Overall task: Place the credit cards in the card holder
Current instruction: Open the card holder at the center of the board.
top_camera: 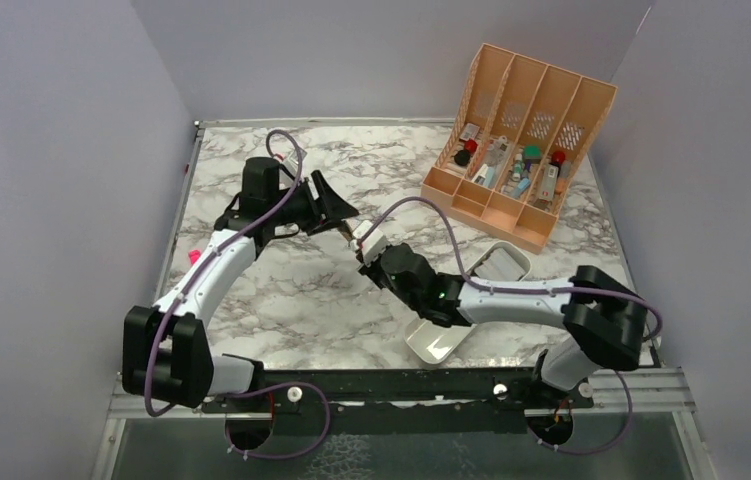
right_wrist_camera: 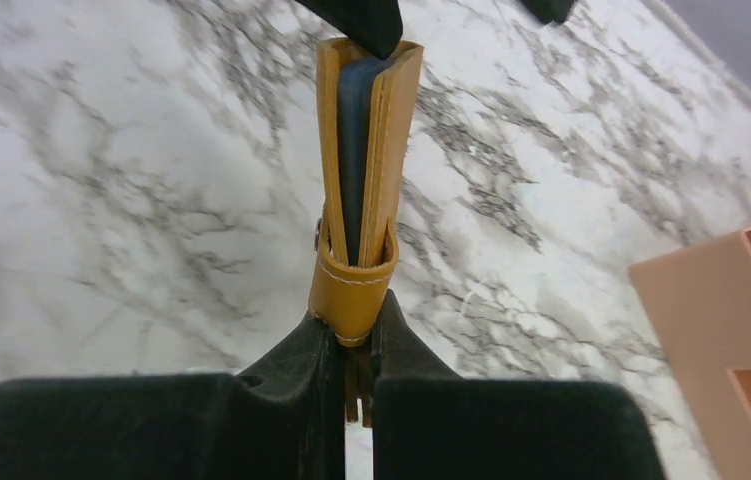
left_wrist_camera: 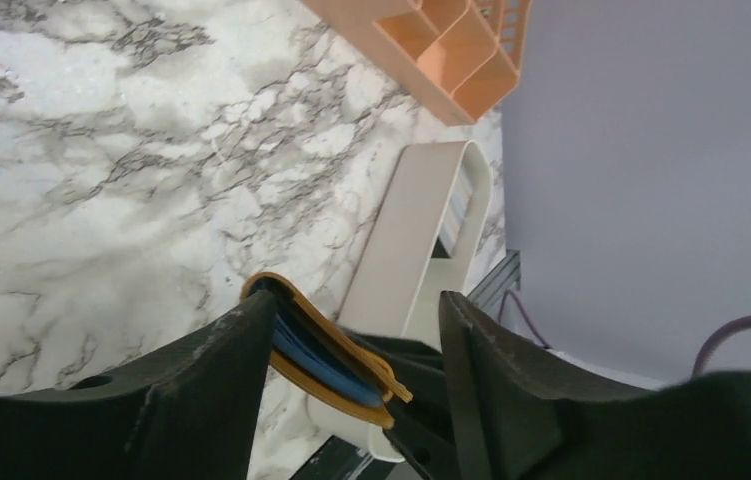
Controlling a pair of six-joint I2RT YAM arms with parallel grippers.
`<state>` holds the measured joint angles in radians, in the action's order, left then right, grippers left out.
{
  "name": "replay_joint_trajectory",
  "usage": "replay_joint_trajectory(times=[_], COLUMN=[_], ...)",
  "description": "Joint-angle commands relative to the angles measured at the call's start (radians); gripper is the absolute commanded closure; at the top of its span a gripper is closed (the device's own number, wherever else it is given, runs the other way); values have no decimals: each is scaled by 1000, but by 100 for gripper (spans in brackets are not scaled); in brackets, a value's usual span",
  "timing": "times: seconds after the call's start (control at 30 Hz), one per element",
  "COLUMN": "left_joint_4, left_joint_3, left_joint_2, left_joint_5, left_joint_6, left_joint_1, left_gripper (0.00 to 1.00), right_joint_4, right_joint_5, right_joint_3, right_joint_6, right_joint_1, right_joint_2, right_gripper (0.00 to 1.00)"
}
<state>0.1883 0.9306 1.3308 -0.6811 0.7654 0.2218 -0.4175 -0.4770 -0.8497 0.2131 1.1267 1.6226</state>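
Currently, the right fingers [right_wrist_camera: 291, 400] are closed tight on the strap end of the mustard card holder [right_wrist_camera: 363, 200], holding it edge-on above the marble table [right_wrist_camera: 101, 200]. The left fingers [left_wrist_camera: 201, 380] stand apart around its opposite end; one finger touches it and the other is clear. Between its leaves show blue-grey layers [right_wrist_camera: 354, 140]; whether these are cards or lining cannot be told. A white tray [left_wrist_camera: 421, 250] lies on the table nearby.
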Motion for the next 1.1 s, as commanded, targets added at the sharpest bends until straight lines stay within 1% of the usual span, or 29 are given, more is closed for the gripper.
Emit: replay_joint_trajectory(times=[0.0, 0.03, 0.07, 0.1, 0.17, 0.23, 0.27, 0.37, 0.5, 0.63, 0.7, 0.83, 0.97, 1.03, 1.07], left_joint_4=[32, 47, 58, 61, 43, -12, -52, -172, -332, -476, -482, -486, -520, -538, -546], left_joint_3=[63, 66, 67, 60, 37, 4, -20, -89, -164, -214, -217, -224, -239, -244, -246], left_joint_2=[-79, -98, -119, -144, -194, -244, -270, -344, -398, -402, -398, -401, -414, -423, -428], left_joint_5=[15, 30, 42, 47, 44, -14, -50, -146, -219, -270, -274, -289, -283, -277, -277], left_joint_6=[-102, -124, -140, -153, -162, -152, -136, -61, 46, 155, 162, 169, 204, 221, 227], left_joint_1=[-6, -6, -6, -7, -7, -7, -7, -6, -6, -6, -3, 2, 20, 36, 45], left_gripper=[26, 21, 18, 17, 17, 18, 18, 20, 21, 17, 17, 18, 16, 19, 23], right_joint_4=[155, 197, 239, 291, 360, 329, 277, 218, 129, 8, -56, -118, -242, -276, -282], right_joint_5=[239, 287, 323, 363, 497, 656, 725, 845, 930, 1004, 1034, 1065, 1098, 1105, 1104], right_joint_3=[-23, -28, -37, -51, -64, -32, -6, 26, 50, 80, 98, 108, 141, 144, 140], right_joint_6=[-334, -369, -405, -443, -522, -592, -629, -700, -782, -865, -904, -952, -1005, -1021, -1025], right_joint_1=[-17, -28, -43, -64, -143, -222, -262, -300, -301, -303, -302, -302, -303, -303, -303], right_joint_2=[-167, -191, -209, -225, -259, -305, -326, -367, -403, -425, -427, -418, -407, -392, -384], right_gripper=[99, 99, 99, 99, 99, 99, 99, 98, 98, 97, 97, 96, 95, 95, 95])
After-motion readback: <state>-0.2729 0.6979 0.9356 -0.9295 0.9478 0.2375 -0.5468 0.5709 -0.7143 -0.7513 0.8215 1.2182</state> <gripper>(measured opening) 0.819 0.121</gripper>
